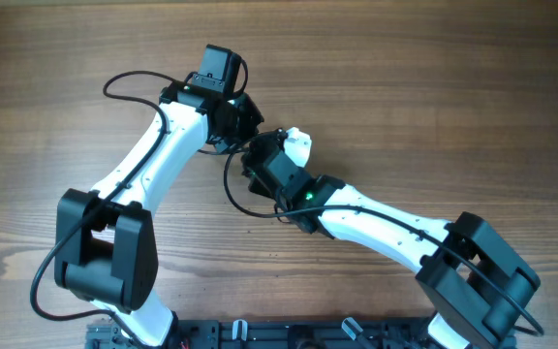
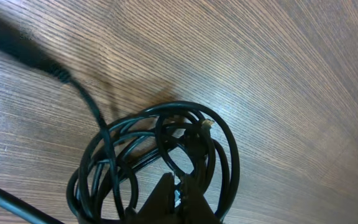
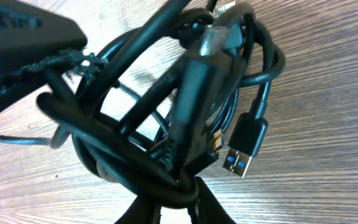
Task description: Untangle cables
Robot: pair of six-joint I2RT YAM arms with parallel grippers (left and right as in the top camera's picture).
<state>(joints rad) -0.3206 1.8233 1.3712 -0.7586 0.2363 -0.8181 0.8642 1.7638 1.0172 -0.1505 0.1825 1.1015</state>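
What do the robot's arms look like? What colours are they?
Both the left arm and the right arm are smooth white tubes joined by chunky black blocks. Thin black wires loop along them. The right arm has a tiny green light. The fingers are black and wedge-shaped.

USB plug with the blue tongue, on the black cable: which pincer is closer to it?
Right. The right pincer is closing on the tangle of thin black cables just beside the blue-tongued black USB plug. The left pincer holds the tangle's far side, across the loops.
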